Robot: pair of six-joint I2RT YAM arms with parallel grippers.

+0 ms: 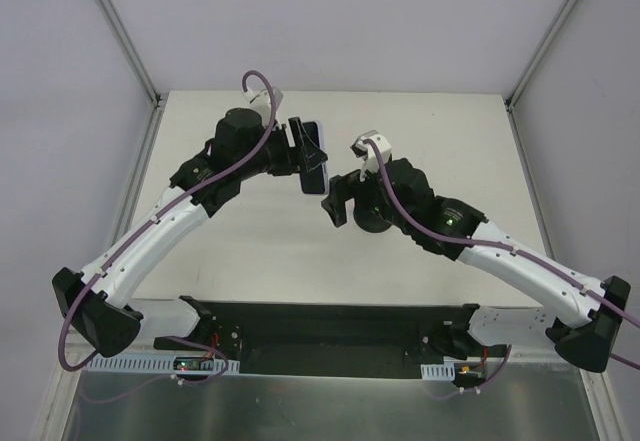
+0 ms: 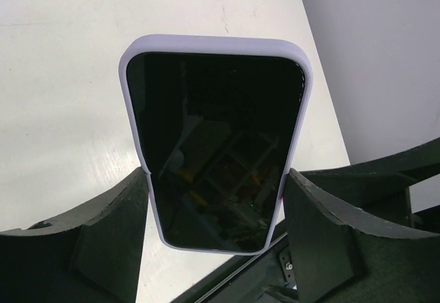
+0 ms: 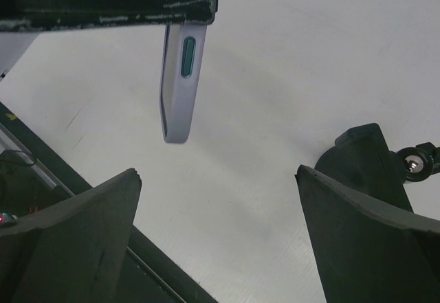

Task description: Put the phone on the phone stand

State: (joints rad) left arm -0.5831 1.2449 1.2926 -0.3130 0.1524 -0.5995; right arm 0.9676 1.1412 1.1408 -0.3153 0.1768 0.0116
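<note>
The phone (image 1: 314,157), black with a pale lavender case, is held up off the white table (image 1: 430,121) in my left gripper (image 1: 303,149). In the left wrist view the phone (image 2: 214,145) fills the middle, and my left gripper (image 2: 216,179) is shut on its two long edges near the lower end. In the right wrist view the phone (image 3: 180,83) shows edge-on, hanging above the table. My right gripper (image 1: 341,199) is open and empty (image 3: 218,174), just right of the phone. The phone stand (image 1: 374,221) is mostly hidden under my right arm; a black part of it (image 3: 361,155) shows beside the right finger.
A black base rail (image 1: 320,336) runs along the near edge between the arm bases. Pale enclosure walls with metal posts (image 1: 130,41) close in the table at the left, right and back.
</note>
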